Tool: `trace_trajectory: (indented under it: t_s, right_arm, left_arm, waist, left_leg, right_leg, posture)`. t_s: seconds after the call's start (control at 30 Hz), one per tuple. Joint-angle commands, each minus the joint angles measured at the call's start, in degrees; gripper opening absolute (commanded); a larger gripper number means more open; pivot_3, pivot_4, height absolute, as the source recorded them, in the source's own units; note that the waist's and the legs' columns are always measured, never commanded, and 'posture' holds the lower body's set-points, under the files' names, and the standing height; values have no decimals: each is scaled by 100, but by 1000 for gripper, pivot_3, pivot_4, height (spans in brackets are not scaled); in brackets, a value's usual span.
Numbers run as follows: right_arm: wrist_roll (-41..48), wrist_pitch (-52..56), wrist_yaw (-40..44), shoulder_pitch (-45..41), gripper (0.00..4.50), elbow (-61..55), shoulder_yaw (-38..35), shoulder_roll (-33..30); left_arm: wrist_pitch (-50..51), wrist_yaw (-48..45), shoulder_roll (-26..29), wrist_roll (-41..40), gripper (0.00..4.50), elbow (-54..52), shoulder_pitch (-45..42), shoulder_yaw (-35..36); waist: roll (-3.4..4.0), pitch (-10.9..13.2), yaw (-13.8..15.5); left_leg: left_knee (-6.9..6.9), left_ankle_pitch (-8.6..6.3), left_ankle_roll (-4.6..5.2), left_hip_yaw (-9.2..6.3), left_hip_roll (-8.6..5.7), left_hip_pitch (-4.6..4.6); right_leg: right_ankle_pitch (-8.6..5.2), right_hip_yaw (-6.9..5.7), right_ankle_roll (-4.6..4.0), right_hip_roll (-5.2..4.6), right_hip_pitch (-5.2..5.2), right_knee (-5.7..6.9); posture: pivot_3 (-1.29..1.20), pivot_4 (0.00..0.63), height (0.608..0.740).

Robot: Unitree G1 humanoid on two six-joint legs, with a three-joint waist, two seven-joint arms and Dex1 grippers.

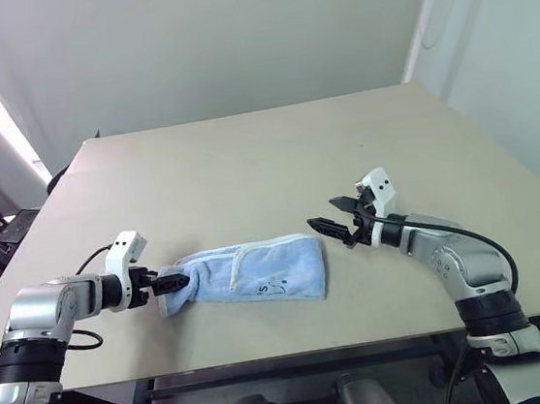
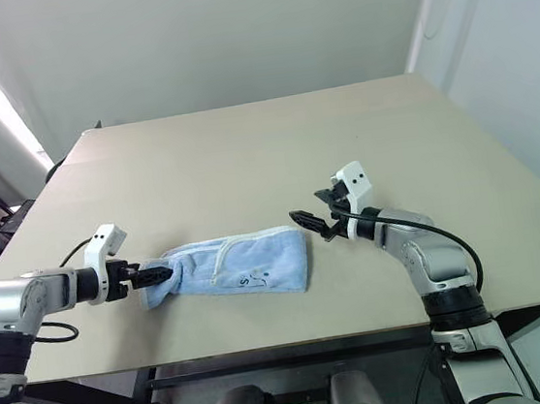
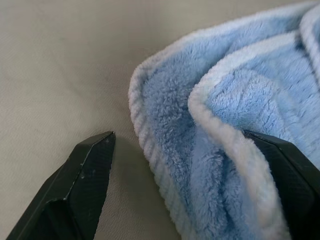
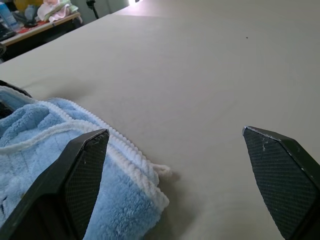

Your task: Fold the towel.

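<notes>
While the towel near the table's front edge looks folded lengthwise, you've got another fold left. Left gripper gapes around its end, right gripper gapes empty.

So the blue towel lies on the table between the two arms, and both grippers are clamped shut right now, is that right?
Not quite. The towel does lie on the table between the arms, but both the left gripper and the right gripper are open, as the wrist views show.
</notes>
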Motion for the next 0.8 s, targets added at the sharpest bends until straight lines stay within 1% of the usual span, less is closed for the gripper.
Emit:
trace_trajectory:
  t_s: [0.03,0.07,0.1,0.13,0.2,0.27,0.3,0.33,0.37,0.43,0.47,0.5,0.53,0.6,0.63,0.7,0.8]
  right_arm:
    - [9,-107,-73,-144,4500,-14,-78,70]
    - [-1,-117,-81,-146,4500,0,-74,73]
    - [-7,-117,-98,-148,4500,17,-79,76]
    - [-12,-122,-116,-150,4500,31,-86,80]
    - [-36,-140,-159,-158,4500,65,-101,79]
    - [-34,-138,-209,-175,4500,102,-144,95]
    - [-49,-151,-233,-179,4500,126,-154,93]
    - [-71,-169,-256,-180,4500,151,-158,89]
    - [-82,-182,-273,-184,4500,178,-163,89]
    - [-113,-203,-329,-197,4500,243,-167,93]
    - [-140,-220,-358,-203,4500,277,-166,97]
    - [-149,-227,-373,-207,4500,295,-167,104]
    - [-152,-234,-373,-207,4500,302,-169,110]
    - [-152,-240,-373,-214,4500,312,-171,124]
    - [-163,-245,-376,-224,4500,332,-168,127]
    - [-181,-262,-374,-246,4500,380,-164,135]
    - [-213,-305,-363,-288,4500,447,-142,146]
  left_arm:
    - [-131,-89,-36,463,3334,493,-77,-471]
    - [-173,-140,-43,514,3067,535,-115,-504]
    - [-225,-173,-74,575,2597,588,-182,-532]
    - [-262,-199,-112,616,2292,624,-241,-537]
    - [-336,-290,-188,624,1470,580,-317,-493]
    - [-404,-337,-277,547,830,464,-321,-306]
    - [-449,-370,-311,487,422,395,-298,-182]
    - [-464,-408,-334,439,185,346,-281,-79]
    - [-462,-457,-347,402,41,311,-269,6]
    - [-357,-704,-302,238,41,135,-194,148]
    - [-267,-802,-264,160,41,41,-152,211]
    - [-205,-861,-228,119,41,-22,-120,258]
    - [-197,-890,-182,124,41,-26,-94,293]
    - [-181,-860,-110,155,41,52,-81,417]
    - [-194,-863,-71,137,41,73,-70,499]
    - [-141,-860,11,43,41,81,-71,712]
    - [-109,-864,158,-78,41,30,-42,977]
  waist:
    - [-5,3,-8]
    - [0,0,-12]
    - [4,-2,-15]
    - [6,-3,-10]
    - [6,-3,4]
    - [4,-2,35]
    - [-2,1,50]
    - [-11,4,59]
    - [-12,3,71]
    - [-14,-6,90]
    - [-28,-9,91]
    - [-38,-10,101]
    - [-43,-13,107]
    - [-48,-12,107]
    - [-56,-9,105]
    - [-79,1,88]
    - [-136,16,48]
  left_leg:
    - [0,0,0,-8,0,8]
    - [0,0,0,-21,0,14]
    - [0,0,-1,-38,-1,14]
    - [0,0,-1,-50,-1,14]
    - [0,0,0,-68,-4,14]
    - [1,3,3,-72,-13,16]
    - [2,12,15,-73,-20,16]
    - [8,18,16,-73,-27,15]
    - [20,26,4,-73,-31,13]
    - [20,39,1,-79,-31,-7]
    - [25,54,-12,-81,-34,-50]
    - [32,66,-33,-84,-47,-84]
    - [20,66,-33,-87,-64,-102]
    - [19,67,-34,-93,-86,-172]
    - [19,68,-37,-94,-97,-190]
    - [19,66,-33,-94,-110,-191]
    - [19,65,-30,-96,-110,-185]
  right_leg:
    - [0,-7,0,3,-12,2]
    - [0,-12,0,6,-13,0]
    - [0,-22,0,5,-10,0]
    - [0,-31,0,5,-9,1]
    - [0,-38,-1,4,-8,10]
    - [0,-35,-1,-4,-9,41]
    - [1,-33,-3,-5,-10,59]
    - [2,-26,-4,-10,-15,90]
    - [11,-18,-19,-12,-16,121]
    - [-10,-11,-42,-6,-32,141]
    - [-23,-9,-33,-4,-51,168]
    - [-35,-5,-28,-17,-94,208]
    - [-40,-3,-22,-31,-116,210]
    - [-43,-3,-14,-54,-184,214]
    - [-42,-6,-12,-79,-200,214]
    - [-44,-6,-9,-97,-197,207]
    - [-44,-8,-9,-101,-190,206]
  posture:
    - [0,0,740]
    - [0,0,740]
    - [0,0,740]
    - [0,0,740]
    - [0,0,740]
    - [0,0,740]
    - [0,0,740]
    - [0,0,740]
    - [0,0,740]
    - [0,0,740]
    - [0,0,740]
    - [0,0,740]
    - [0,0,740]
    - [0,0,740]
    - [0,0,740]
    - [0,0,740]
    - [0,0,740]
